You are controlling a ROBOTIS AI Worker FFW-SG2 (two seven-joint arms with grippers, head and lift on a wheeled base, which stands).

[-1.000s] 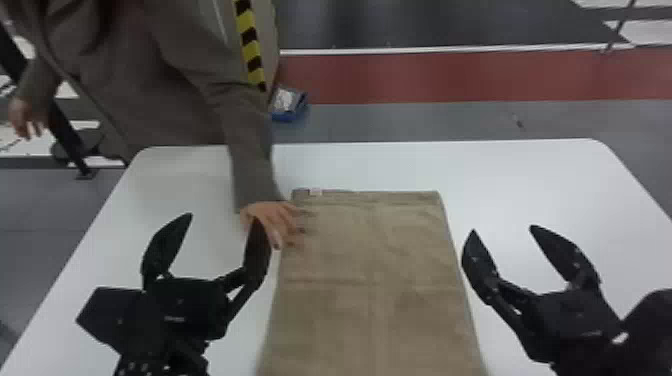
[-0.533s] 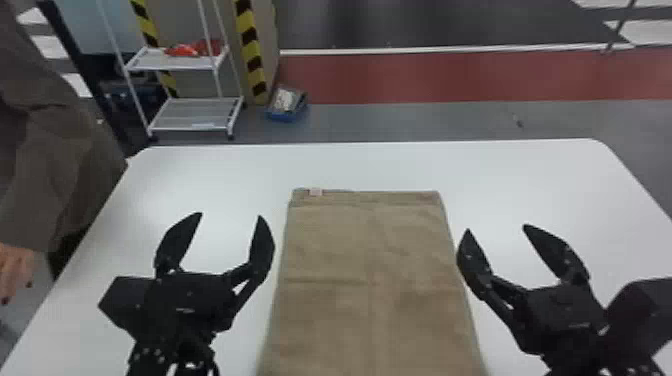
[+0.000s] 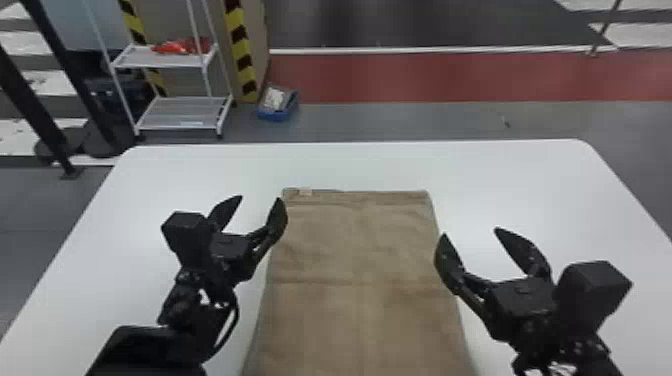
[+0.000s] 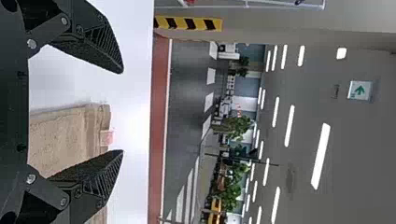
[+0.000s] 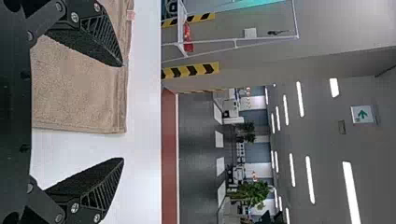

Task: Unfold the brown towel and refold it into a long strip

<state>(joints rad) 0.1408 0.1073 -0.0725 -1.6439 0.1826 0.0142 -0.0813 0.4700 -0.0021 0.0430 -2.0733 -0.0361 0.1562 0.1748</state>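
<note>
My left pincer [image 3: 259, 199] stands partly open with nothing between its fingers, above the left side of the brown, soft-napped cloth towel [image 3: 350, 260]. My right pincer [image 3: 471, 232] is spread wider, holding nothing, off the towel's right side. The towel lies flat and lengthwise on the smooth white table [image 3: 510, 175], a small pale tag [image 3: 305, 191] at its far edge near the left corner. That far edge looks layered, though I can't be sure from here how many thicknesses are folded there.

I judge the job barely begun: the towel wants opening before any strip is made. To do it well, I should bring both pincers down at matching corners, slip one finger of each beneath the top layer only, and close gently. Then I should lift low and draw both corners evenly, keeping the cloth taut. Pinching too deep could drag the whole towel; a shallow grip may slide off.
</note>
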